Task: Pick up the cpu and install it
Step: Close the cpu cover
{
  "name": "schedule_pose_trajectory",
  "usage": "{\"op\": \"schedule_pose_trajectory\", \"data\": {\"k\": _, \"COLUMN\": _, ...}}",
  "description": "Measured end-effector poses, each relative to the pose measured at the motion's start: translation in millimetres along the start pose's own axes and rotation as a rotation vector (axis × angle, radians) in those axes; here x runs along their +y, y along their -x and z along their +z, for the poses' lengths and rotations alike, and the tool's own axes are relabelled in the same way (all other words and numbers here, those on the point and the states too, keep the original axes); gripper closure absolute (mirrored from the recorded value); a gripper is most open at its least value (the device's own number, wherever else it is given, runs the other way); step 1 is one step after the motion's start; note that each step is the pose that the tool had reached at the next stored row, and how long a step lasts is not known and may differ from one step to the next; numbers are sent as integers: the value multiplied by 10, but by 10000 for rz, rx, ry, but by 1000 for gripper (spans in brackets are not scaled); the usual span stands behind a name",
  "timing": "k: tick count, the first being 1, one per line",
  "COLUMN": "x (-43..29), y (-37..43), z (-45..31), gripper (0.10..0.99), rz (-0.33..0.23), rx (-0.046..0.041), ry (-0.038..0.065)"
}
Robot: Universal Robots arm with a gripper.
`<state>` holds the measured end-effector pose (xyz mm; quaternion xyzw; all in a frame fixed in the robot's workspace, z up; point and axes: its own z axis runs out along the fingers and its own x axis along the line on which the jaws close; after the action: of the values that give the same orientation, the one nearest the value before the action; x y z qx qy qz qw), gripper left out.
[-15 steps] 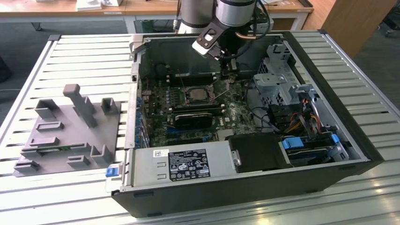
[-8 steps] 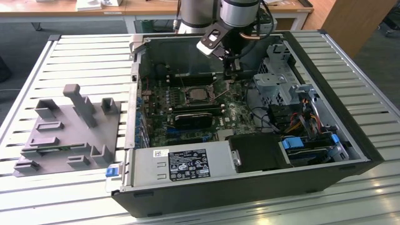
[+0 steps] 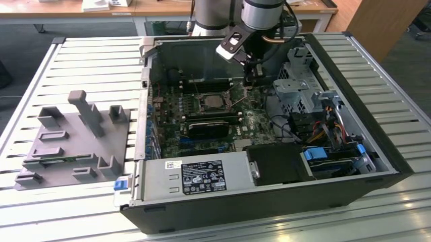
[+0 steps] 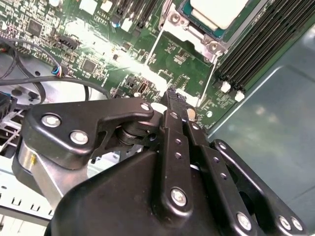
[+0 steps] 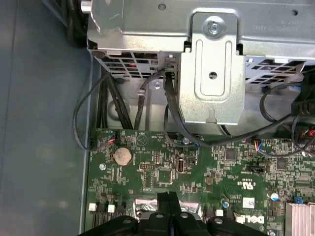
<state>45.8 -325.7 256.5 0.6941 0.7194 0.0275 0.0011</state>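
The cpu [image 3: 216,101] lies flat in the black socket [image 3: 202,94] on the green motherboard inside the open computer case. In the second wrist view the cpu [image 4: 216,10] shows a pale silvery top inside the socket's metal frame [image 4: 184,30]. My gripper [image 3: 249,84] hangs just above the board, a little toward the exterior view's right of the socket. Its black fingers [image 4: 172,105] are pressed together with nothing between them. The first wrist view has the gripper [image 5: 170,195] over the board's edge, near a coin battery [image 5: 122,156].
A grey plastic tray [image 3: 74,141] with upright posts lies on the slatted table left of the case. Inside the case are a metal drive cage [image 3: 300,88], loose cables [image 3: 296,126], a power supply [image 3: 195,176] and the case wall [image 3: 195,58].
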Motion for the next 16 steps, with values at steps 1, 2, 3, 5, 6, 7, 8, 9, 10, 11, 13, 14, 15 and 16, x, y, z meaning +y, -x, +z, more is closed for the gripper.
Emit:
{"op": "schedule_pose_trajectory", "data": {"k": 1, "x": 9, "y": -4, "z": 4, "gripper": 980, "rz": -1, "rx": -12, "ry": 0}}
{"op": "schedule_pose_trajectory", "data": {"k": 2, "x": 17, "y": -8, "z": 7, "gripper": 980, "rz": -1, "rx": -26, "ry": -1}}
{"op": "schedule_pose_trajectory", "data": {"k": 3, "x": 24, "y": -12, "z": 10, "gripper": 980, "rz": -2, "rx": -39, "ry": -2}}
{"op": "schedule_pose_trajectory", "data": {"k": 5, "x": 35, "y": -22, "z": 14, "gripper": 980, "rz": -1, "rx": -48, "ry": -3}}
{"op": "schedule_pose_trajectory", "data": {"k": 6, "x": 41, "y": -25, "z": 16, "gripper": 980, "rz": -2, "rx": -48, "ry": -3}}
{"op": "schedule_pose_trajectory", "data": {"k": 7, "x": 46, "y": -28, "z": 18, "gripper": 980, "rz": -1, "rx": -48, "ry": -3}}
{"op": "schedule_pose_trajectory", "data": {"k": 8, "x": 53, "y": -29, "z": 20, "gripper": 980, "rz": -1, "rx": -47, "ry": -4}}
{"op": "schedule_pose_trajectory", "data": {"k": 9, "x": 63, "y": -31, "z": 23, "gripper": 980, "rz": -2, "rx": -49, "ry": -8}}
{"op": "schedule_pose_trajectory", "data": {"k": 10, "x": 72, "y": -33, "z": 26, "gripper": 980, "rz": -1, "rx": -51, "ry": -13}}
{"op": "schedule_pose_trajectory", "data": {"k": 11, "x": 82, "y": -33, "z": 30, "gripper": 980, "rz": -2, "rx": -54, "ry": -19}}
{"op": "schedule_pose_trajectory", "data": {"k": 13, "x": 105, "y": -35, "z": 37, "gripper": 980, "rz": -1, "rx": -72, "ry": -37}}
{"op": "schedule_pose_trajectory", "data": {"k": 14, "x": 118, "y": -36, "z": 41, "gripper": 980, "rz": -2, "rx": -81, "ry": -45}}
{"op": "schedule_pose_trajectory", "data": {"k": 15, "x": 130, "y": -36, "z": 46, "gripper": 980, "rz": -2, "rx": -86, "ry": -52}}
{"op": "schedule_pose_trajectory", "data": {"k": 16, "x": 142, "y": -37, "z": 51, "gripper": 980, "rz": -1, "rx": -89, "ry": -60}}
